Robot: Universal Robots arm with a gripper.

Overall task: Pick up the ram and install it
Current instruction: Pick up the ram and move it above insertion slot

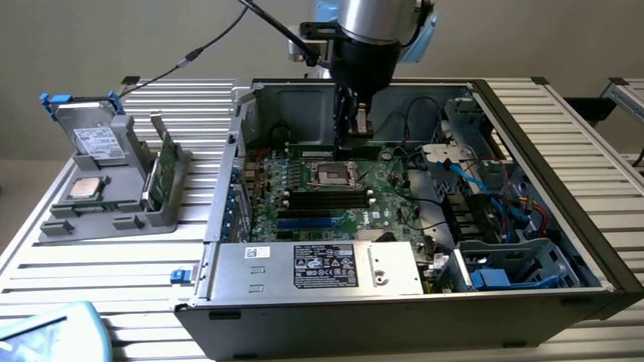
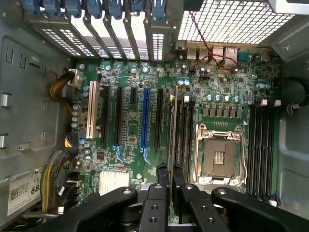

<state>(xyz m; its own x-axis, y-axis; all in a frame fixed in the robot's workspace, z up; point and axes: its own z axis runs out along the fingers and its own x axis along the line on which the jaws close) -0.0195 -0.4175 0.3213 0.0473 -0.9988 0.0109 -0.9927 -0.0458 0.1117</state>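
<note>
While clamping the ram (image 2: pixel 173 121) edge-on in the jaws, hovering over the black slots (image 2: pixel 185 130) beside the empty socket (image 2: pixel 217 154): picked up, seemingly not yet seated.

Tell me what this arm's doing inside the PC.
The arm reaches down into the open case. Its gripper is shut on the ram, holding it edge-on over the black slots beside the empty socket. The stick is not yet seated.
</note>
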